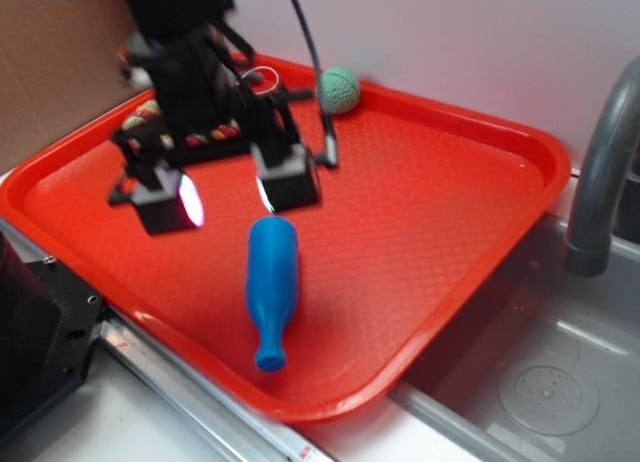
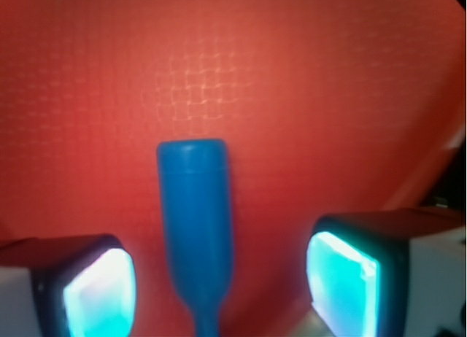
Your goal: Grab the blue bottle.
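Wrist view puts your gripper [image 2: 219,286] right up front: two chunky pads [image 2: 98,293] glowing cyan, spread wide apart, nothing between them but air. The blue bottle [image 2: 195,220] sits in that gap, smooth glossy plastic, round body narrowing to a thin neck at the bottom edge, not touching either pad. It's lying flat on the red tray [image 2: 292,96], which has a fine waffle-grid texture. From the exterior view the bottle [image 1: 272,282] rests near the tray's front rim [image 1: 340,407], lip pointing to that rim. Beyond it, at the tray's back edge, there's a green knitted ball [image 1: 339,89]. Beside the tray you've got a grey sink [image 1: 545,382] and a curved faucet [image 1: 600,182].
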Tool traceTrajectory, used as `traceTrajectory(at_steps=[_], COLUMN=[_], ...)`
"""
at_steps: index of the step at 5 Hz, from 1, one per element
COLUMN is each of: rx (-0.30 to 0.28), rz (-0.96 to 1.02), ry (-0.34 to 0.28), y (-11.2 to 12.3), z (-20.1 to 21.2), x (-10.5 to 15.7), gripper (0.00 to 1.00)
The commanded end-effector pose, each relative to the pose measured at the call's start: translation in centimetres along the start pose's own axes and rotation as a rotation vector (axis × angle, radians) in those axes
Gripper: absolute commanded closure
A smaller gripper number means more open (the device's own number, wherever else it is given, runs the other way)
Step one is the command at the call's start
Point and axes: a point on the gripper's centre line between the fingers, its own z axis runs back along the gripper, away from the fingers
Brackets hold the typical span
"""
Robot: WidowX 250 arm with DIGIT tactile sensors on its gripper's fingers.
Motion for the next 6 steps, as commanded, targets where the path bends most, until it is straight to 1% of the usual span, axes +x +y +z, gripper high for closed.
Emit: traceTrajectory(at_steps=[1, 2, 3, 4, 5, 6], rx=[0.042, 0.035, 0.033, 0.029, 0.060, 0.048], rz=[-0.012, 0.004, 0.022, -0.048, -0.296, -0.430], ry=[-0.031, -0.039, -0.043, -0.058, -0.023, -0.013], y=[-1.1, -1.0, -1.0, -1.5, -2.9, -3.3], z=[-3.7, -4.0, -4.3, -1.8, 3.2, 8.2], x=[0.4, 0.5, 0.6, 0.8, 1.9, 2.9], gripper=[0.00, 0.99, 1.00, 1.00, 1.00, 1.00])
